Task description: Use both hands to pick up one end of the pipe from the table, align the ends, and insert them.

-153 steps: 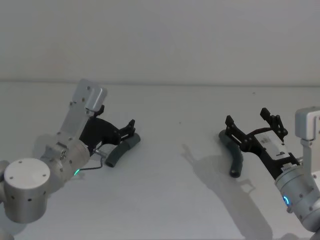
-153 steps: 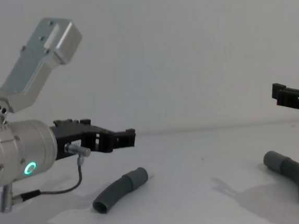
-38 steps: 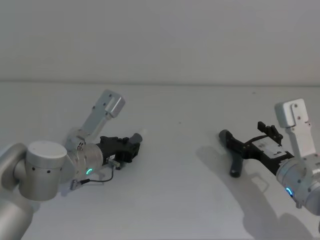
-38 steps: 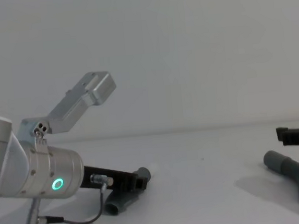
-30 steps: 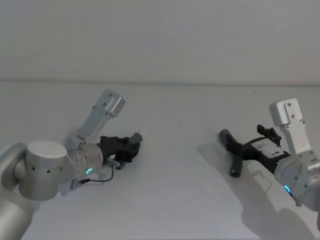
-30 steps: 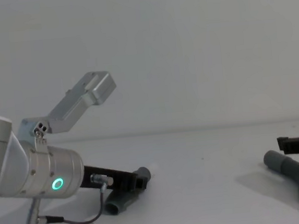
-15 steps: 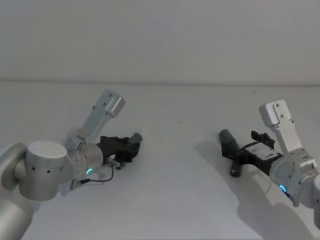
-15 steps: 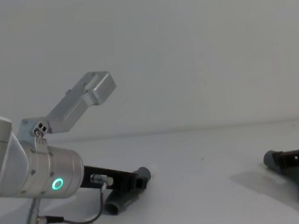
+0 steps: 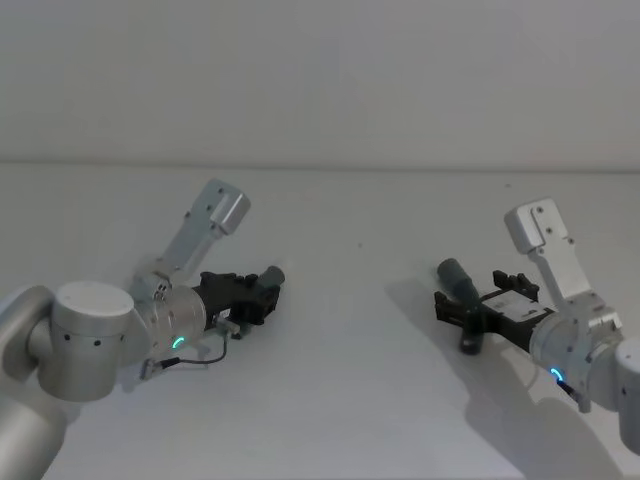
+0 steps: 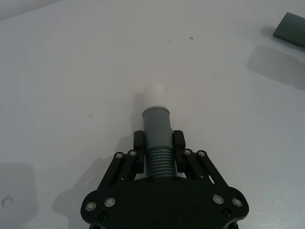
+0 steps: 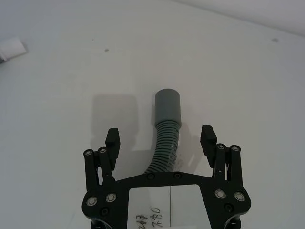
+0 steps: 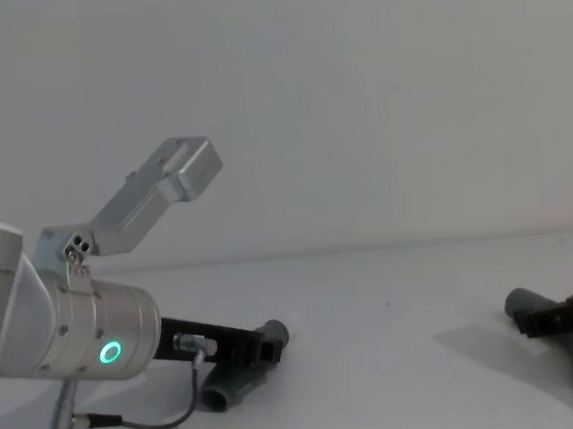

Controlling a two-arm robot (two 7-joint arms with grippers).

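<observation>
Left gripper (image 10: pixel 158 143) sits low, reaching forward, fingers seemingly clamped on a hose piece (image 10: pixel 157 121). Right gripper (image 11: pixel 160 137), equally low, points toward the robot's left, jaws spread wide.

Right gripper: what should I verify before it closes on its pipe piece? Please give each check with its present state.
1. Right gripper open: ok.
2. Right pipe piece lies between its jaws: ok.
3. Its cuff sticks out past the gripper: ok.
4. Left gripper shut on left pipe piece: ok.
5. Whitish tip free in front of the left gripper: ok.
6. Cuff and tip aligned: not ok, they are far apart.
</observation>
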